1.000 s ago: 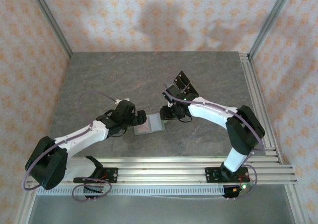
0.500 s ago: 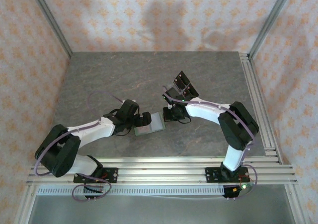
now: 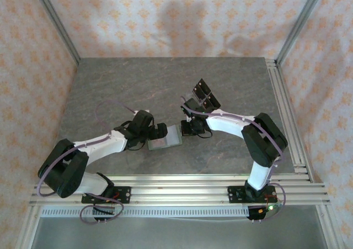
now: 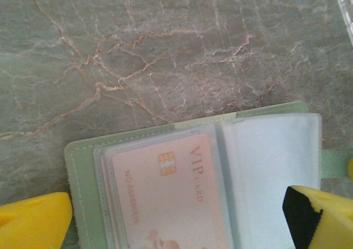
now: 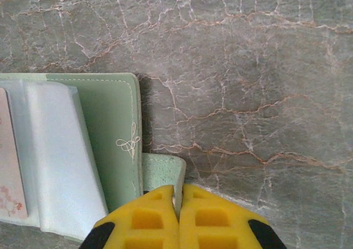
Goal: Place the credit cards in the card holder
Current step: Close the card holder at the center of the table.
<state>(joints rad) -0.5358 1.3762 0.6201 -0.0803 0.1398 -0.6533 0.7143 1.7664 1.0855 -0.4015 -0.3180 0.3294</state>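
Sage-green card holder [image 3: 165,139]: lies open and flat on the worktop [image 3: 165,78], just below the middle of the overhead frame, between the two wrists. In the left wrist view its stitched cover takes up the lower half of the frame.
Clear sleeves [image 4: 270,166]: see-through pockets layered over the holder's inside. The right-hand one is milky and plain.
Pink credit card [image 4: 165,199]: pale, with a gold chip and "VIP CARD" printed along one side. It sits inside the left-hand sleeve, its lower end cut off by the bottom of the frame. A sliver of it shows at the far left of the right wrist view.
Snap tab [image 5: 161,171]: a lighter green, it sticks out from the cover's edge at lower centre of the right wrist view, its right edge curled up.
Left jaws: spread wide. One yellow fingertip [image 4: 33,221] is in the lower left corner, the other in the lower right with a black pad, and the holder lies between them. I cannot tell whether either touches it.
Right jaws: pressed together. The yellow fingertips [image 5: 149,221] meet at bottom centre, and the tab's curled edge runs into their seam, so they look to be pinching it.
Left arm [image 3: 105,144]: reaches in from the lower left, its wrist at the holder's left edge.
Right arm [image 3: 237,122]: bends in from the lower right, its wrist at the holder's right edge.
Clear stand [image 3: 205,94]: holds black panels, tilted, up and right of the holder, just behind the right wrist.
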